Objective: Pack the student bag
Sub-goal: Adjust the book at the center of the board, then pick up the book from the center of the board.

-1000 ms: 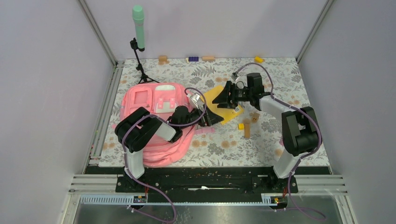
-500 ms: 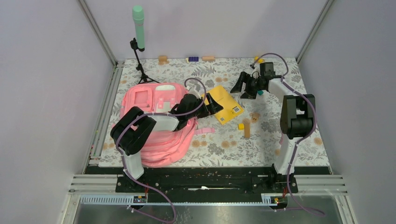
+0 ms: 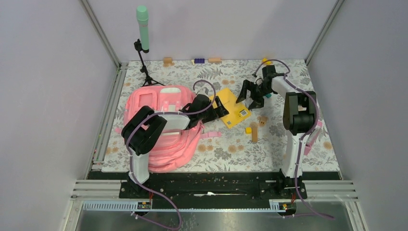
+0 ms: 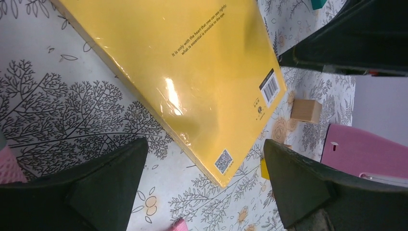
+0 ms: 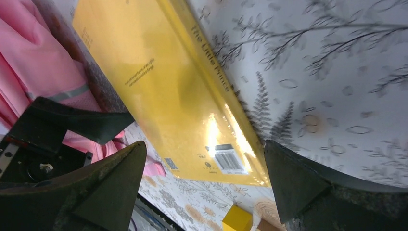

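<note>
Pink soft-fabric student bag [image 3: 166,156] is lying near-left under the left arm [image 3: 144,132], whose left gripper [image 3: 220,108] is hovering spread wide just beyond it. Next, the flat yellow book [image 3: 233,109] is presenting a long edge to the bag, the right gripper [image 3: 251,98] hovering spread at its far side.

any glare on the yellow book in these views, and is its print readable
Left wrist: a white glare streak mid-cover on the yellow book, wrap wrinkles showing, quote line legible. Right wrist: glare beside the barcode and along the spine edge, title legible. Top external: even light, no glare, print too small to read.
</note>
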### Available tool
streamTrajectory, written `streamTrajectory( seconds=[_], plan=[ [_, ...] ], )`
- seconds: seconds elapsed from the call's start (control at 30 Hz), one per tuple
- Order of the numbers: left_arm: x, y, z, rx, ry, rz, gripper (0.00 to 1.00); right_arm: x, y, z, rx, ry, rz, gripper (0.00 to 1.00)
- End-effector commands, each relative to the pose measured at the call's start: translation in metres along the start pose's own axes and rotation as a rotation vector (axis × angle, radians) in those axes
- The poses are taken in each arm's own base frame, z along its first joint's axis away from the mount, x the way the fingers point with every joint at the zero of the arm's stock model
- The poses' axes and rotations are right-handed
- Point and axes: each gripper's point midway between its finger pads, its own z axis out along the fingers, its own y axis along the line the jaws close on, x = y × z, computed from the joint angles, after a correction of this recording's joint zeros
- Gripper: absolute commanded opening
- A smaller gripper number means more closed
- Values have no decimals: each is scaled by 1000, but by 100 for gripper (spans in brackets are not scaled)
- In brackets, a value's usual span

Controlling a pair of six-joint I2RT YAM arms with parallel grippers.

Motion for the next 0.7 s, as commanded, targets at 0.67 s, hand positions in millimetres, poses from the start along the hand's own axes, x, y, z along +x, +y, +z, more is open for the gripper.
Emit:
streamTrajectory(
  seconds=[0.67],
  plan=[
    [75, 4, -41, 46, 137, 103, 99, 156, 44, 14, -161, -15, 44, 86]
  ],
)
